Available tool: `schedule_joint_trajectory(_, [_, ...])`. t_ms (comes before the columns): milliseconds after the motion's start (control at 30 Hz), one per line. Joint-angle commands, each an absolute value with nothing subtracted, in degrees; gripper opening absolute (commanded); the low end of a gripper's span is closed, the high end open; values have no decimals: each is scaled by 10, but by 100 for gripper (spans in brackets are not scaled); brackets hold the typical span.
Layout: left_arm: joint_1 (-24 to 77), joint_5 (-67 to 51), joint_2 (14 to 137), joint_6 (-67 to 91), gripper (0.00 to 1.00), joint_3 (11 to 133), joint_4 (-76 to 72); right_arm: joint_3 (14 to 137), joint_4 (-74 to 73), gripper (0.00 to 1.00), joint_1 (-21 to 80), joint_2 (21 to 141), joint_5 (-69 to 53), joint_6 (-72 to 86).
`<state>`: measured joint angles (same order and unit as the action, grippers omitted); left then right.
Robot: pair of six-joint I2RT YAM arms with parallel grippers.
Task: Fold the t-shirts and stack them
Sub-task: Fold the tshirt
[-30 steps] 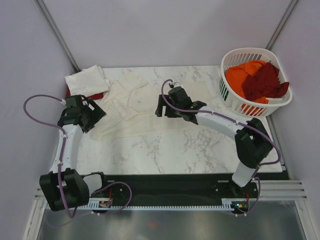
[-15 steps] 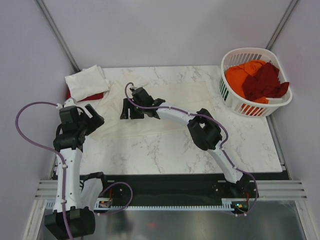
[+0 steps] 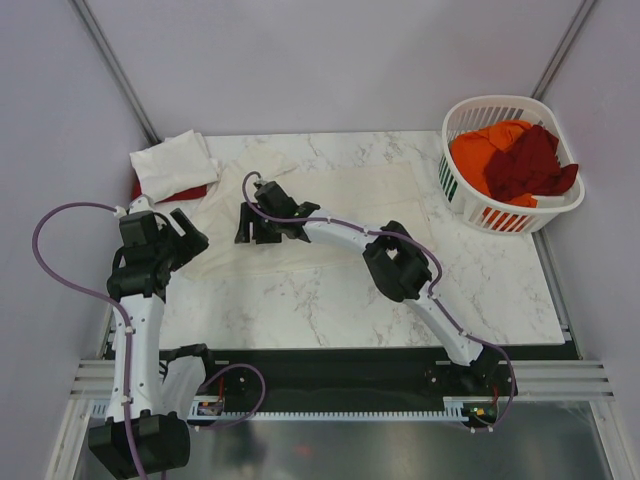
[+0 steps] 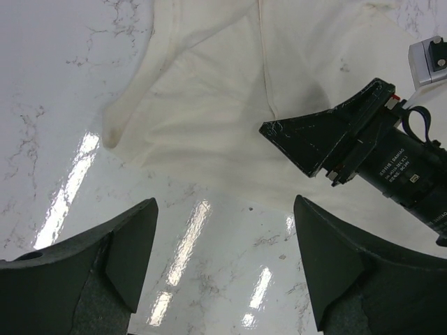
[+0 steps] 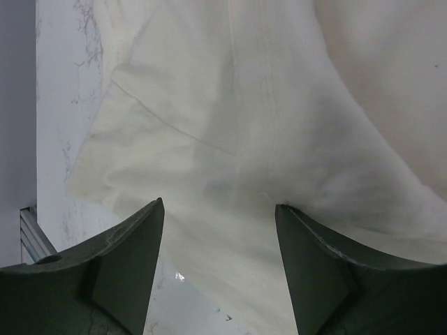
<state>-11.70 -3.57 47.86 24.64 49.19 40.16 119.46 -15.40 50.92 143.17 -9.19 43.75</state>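
**Item:** large cream-white t-shirt (image 3: 360, 195), soft matte cotton, lay partly folded and creased mid-table (its seam ridge showed in the wrist views only).
**Surface:** glossy white marble table (image 3: 330, 300); the walls were pale lilac.
**Also held:** a folded cream-white shirt (image 3: 172, 160) sat atop a red shirt (image 3: 195, 192) at the far-left corner. An orange shirt (image 3: 485, 145) and a dark maroon shirt (image 3: 530, 160) lay crumpled in a white slatted basket (image 3: 458, 190).
**Left gripper** (image 4: 223, 202): jaws stood apart over bare marble beside the hem.
**Right gripper** (image 5: 218, 204): jaws stood apart above the cloth, clamping nothing.

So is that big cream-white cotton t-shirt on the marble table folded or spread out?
Partly folded: the cream-white t-shirt lies wide across the marble table, a sleeve sticking out sideways, the near side folded over.
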Motion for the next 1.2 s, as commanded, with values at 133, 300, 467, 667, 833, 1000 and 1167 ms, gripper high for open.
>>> schedule_joint_trajectory(133, [-117,-46,472,222,85,490,388,1237,-151,70,508,1464,-51,447])
schedule_joint_trajectory(300, [-116,-46,474,223,85,490,388,1238,-149,54,507,1463,-39,448])
schedule_joint_trajectory(467, [-116,-46,475,223,85,490,388,1239,-144,32,504,1456,-33,445])
schedule_joint_trajectory(667, [-116,-47,476,223,84,490,388,1238,-142,11,497,1457,-30,442])
schedule_joint_trajectory(833, [-116,-47,475,222,84,489,388,1238,-136,0,486,1457,-24,446])
schedule_joint_trajectory(1000, [-116,-48,478,222,84,489,388,1236,-106,0,478,1454,-4,440])
schedule_joint_trajectory(1167, [-117,-49,480,222,84,489,388,1279,-99,0,463,1466,39,419])
